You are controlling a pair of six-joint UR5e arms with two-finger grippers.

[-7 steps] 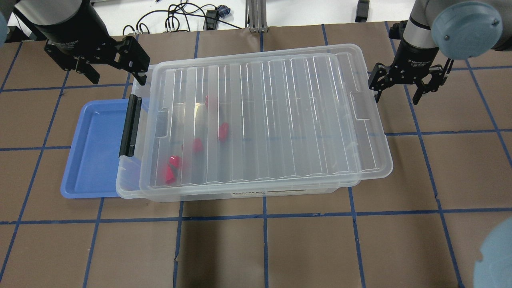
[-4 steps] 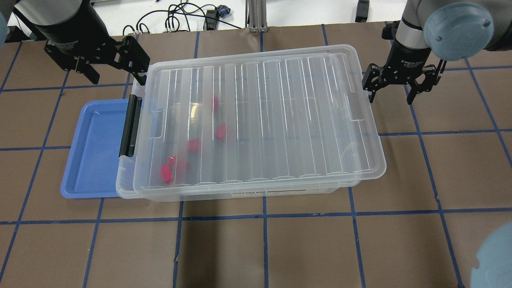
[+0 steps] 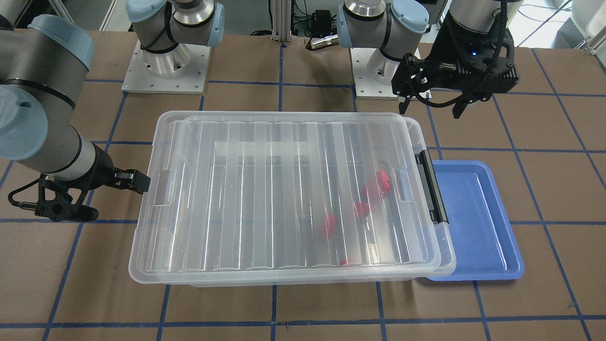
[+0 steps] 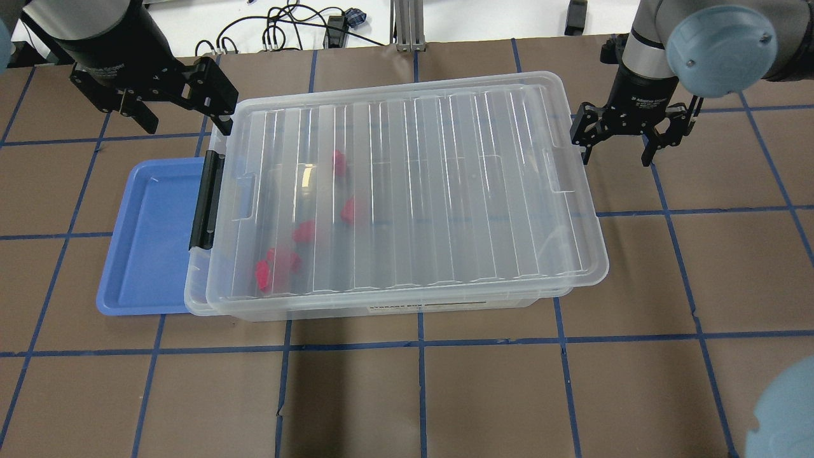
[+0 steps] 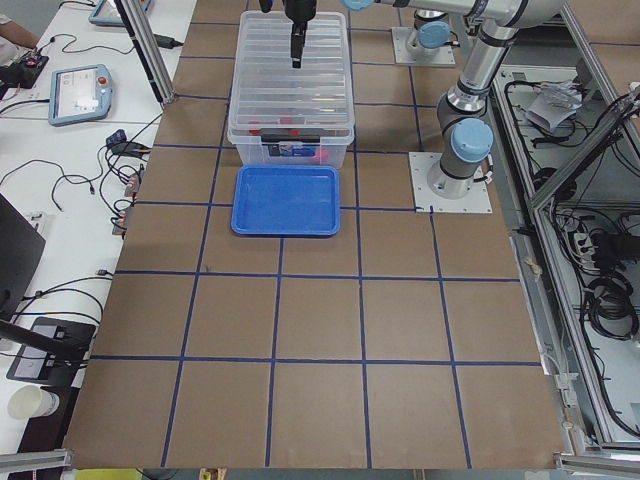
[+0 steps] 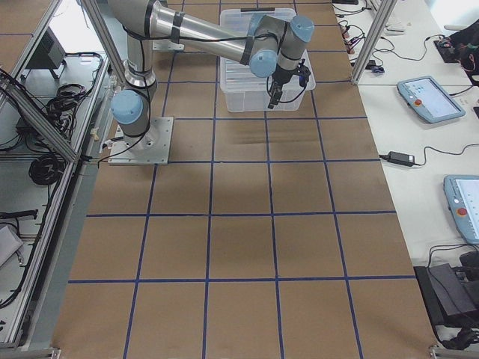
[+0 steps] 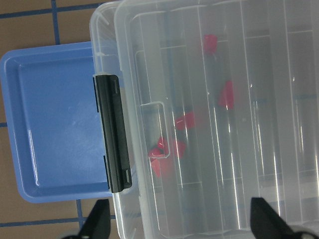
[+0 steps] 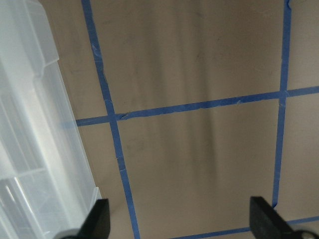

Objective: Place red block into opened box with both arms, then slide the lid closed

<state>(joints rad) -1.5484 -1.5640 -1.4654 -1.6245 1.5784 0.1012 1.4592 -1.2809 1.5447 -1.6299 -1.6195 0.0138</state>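
Currently, red blocks [image 4: 348,210] lie inside the box [image 4: 194,299] near its black latch [image 4: 206,200], under the lid [image 4: 445,191] resting on top. Left gripper [image 4: 183,119]: jaws spread, empty, above the latch-end corner. Right gripper [image 4: 615,156]: jaws spread, empty, beside the lid's opposite short edge.

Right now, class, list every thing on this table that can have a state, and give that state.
lid, resting on the box, slightly askew
box, covered almost fully by the lid
red blocks, inside the box, under the lid
blue tray, flat at the box's latch end
left gripper, open, holding nothing
right gripper, open, by the lid's short edge
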